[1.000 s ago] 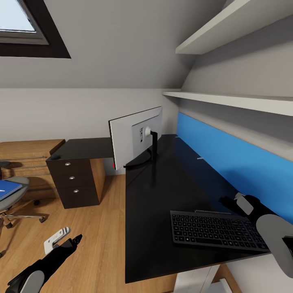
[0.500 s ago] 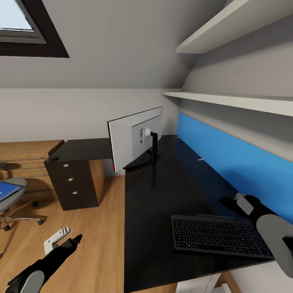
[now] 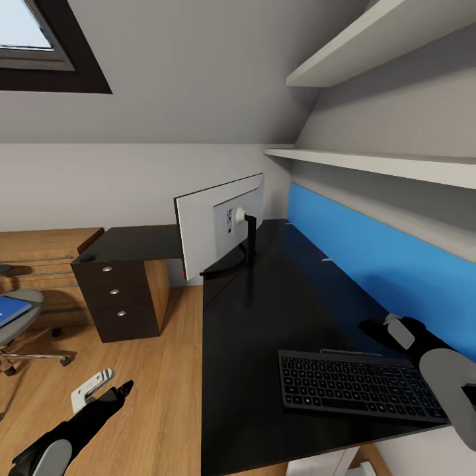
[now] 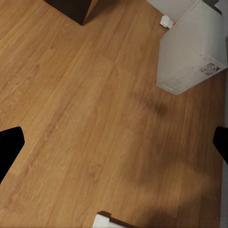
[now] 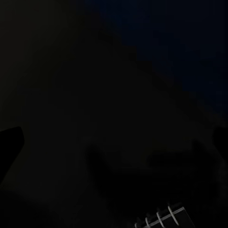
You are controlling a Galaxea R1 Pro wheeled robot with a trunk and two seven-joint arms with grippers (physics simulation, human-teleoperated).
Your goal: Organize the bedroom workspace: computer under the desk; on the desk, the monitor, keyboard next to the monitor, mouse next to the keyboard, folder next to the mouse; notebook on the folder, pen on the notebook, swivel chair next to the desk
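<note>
1. We see the long black L-shaped desk, our landmark; the slim dark-keyed keyboard lies flat on its near end.
2. The wide white-backed monitor stands on the desk's far part.
3. Left of the desk, the bright blue folder rests on the grey swivel chair.
4. The pale boxy computer sits on the wood floor.
5. Our left gripper hangs over that floor, jaws spread wide and empty.
6. Our right gripper hovers over the desk just behind the keyboard; we cannot tell its opening.

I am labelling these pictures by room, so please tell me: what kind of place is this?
Probably an attic bedroom's work corner: a skylight in the sloped ceiling, a black desk with monitor and keyboard, and a swivel chair.
</note>
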